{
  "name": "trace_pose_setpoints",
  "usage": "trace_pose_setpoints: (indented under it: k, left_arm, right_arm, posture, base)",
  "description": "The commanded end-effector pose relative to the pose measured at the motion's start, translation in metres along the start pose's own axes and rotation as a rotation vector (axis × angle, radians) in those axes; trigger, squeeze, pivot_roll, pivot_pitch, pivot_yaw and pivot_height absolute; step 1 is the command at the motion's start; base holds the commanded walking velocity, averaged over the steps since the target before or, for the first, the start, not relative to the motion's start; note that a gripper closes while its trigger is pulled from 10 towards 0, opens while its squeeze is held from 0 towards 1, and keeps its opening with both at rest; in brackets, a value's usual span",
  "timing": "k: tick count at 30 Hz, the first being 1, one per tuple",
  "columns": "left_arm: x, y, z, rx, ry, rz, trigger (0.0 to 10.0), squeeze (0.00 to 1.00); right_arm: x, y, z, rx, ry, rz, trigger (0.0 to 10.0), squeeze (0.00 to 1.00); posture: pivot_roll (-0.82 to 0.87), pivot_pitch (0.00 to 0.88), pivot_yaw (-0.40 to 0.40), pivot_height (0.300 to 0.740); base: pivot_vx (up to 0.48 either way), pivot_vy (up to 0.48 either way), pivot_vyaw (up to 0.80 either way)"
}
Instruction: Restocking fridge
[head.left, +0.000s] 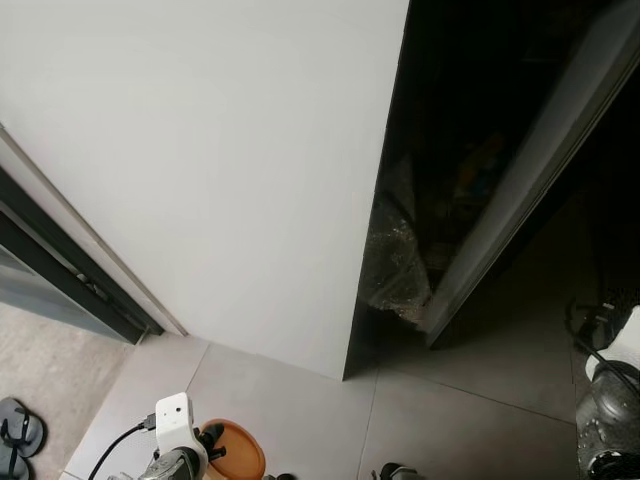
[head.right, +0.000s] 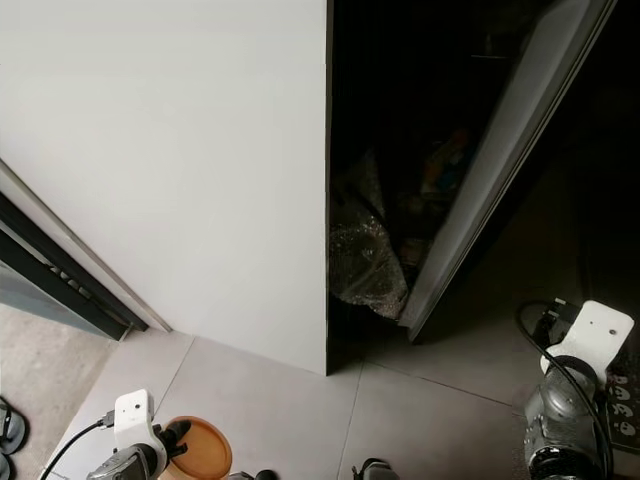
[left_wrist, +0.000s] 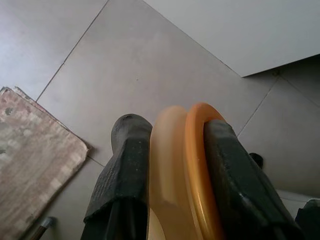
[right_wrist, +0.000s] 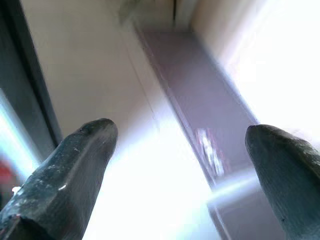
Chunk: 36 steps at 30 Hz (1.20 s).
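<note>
Fridge (head.left: 250, 170) stands directly ahead, its broad white side panel facing the head camera. Its door (head.right: 500, 160) hangs ajar, and the interior (head.right: 400, 120) behind it is very dark. A crumpled clear plastic bag (head.right: 362, 255) sits low at the opening; other contents further in are too dim to identify.

Left gripper (left_wrist: 170, 150) is low, above the grey tiled floor (head.left: 300, 410), near the bottom edge of the head views. Its two black fingers (left_wrist: 122, 170) are clamped across a shallow round tub with an orange lid (left_wrist: 197, 160), one finger on each face, with the tub held on edge between them. In the left eye view the tub (head.left: 238, 450) shows as an orange disc just beside the white wrist camera housing (head.left: 175, 420). A patterned mat (left_wrist: 35, 155) lies on the tiles beside the gripper.

Right gripper (right_wrist: 182, 165) has its fingers (right_wrist: 75, 165) spread well apart with nothing between them. Its wrist view is blurred and overexposed. The silver right arm (head.right: 560, 420) shows at the lower right of the head views.

Dark sliding door track (head.left: 70, 270) runs along the left, and grey sandals (head.left: 18, 430) lie on the floor beside it.
</note>
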<state>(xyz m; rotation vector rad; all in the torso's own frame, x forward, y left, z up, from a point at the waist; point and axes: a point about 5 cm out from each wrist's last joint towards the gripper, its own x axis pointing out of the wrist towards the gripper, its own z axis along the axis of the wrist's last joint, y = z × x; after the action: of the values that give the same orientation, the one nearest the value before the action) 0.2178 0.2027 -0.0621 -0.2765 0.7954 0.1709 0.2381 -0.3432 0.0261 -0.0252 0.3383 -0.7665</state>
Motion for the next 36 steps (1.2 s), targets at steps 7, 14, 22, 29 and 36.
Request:
trace_pose_setpoints:
  k: [7, 14, 22, 29, 36]
  left_arm:
    - [-0.005, 0.005, -0.022, 0.012, 0.085, 0.007, 10.0, 0.0]
    - [-0.005, 0.008, -0.022, 0.025, 0.088, 0.016, 10.0, 0.0]
    - [-0.006, 0.013, -0.023, 0.096, 0.101, 0.023, 10.0, 0.0]
    - [-0.006, 0.011, -0.023, 0.096, 0.105, 0.016, 10.0, 0.0]
    - [-0.005, 0.01, -0.022, 0.103, 0.104, 0.013, 10.0, 0.0]
  right_arm:
    - [-0.049, 0.017, -0.095, -0.055, 0.399, 0.175, 10.0, 0.0]
    - [-0.106, 0.03, -0.155, -0.211, 0.666, 0.362, 10.0, 0.0]
    - [-0.125, 0.044, -0.166, -0.116, 0.713, 0.379, 10.0, 0.0]
    - [-0.117, 0.043, -0.159, -0.159, 0.639, 0.403, 10.0, 0.0]
    - [-0.108, 0.048, -0.148, -0.092, 0.566, 0.38, 10.0, 0.0]
  posture:
    - [-0.07, 0.133, 0.064, 0.74]
    - [-0.05, 0.118, 0.061, 0.74]
    - [-0.06, 0.116, 0.069, 0.74]
    - [-0.06, 0.131, 0.068, 0.74]
    - [-0.06, 0.16, 0.073, 0.74]
  base:
    - [0.0, 0.0, 0.0]
    - [0.0, 0.0, 0.0]
    - [0.0, 0.0, 0.0]
    - [0.0, -0.316, 0.19]
    - [0.0, -0.284, 0.45]
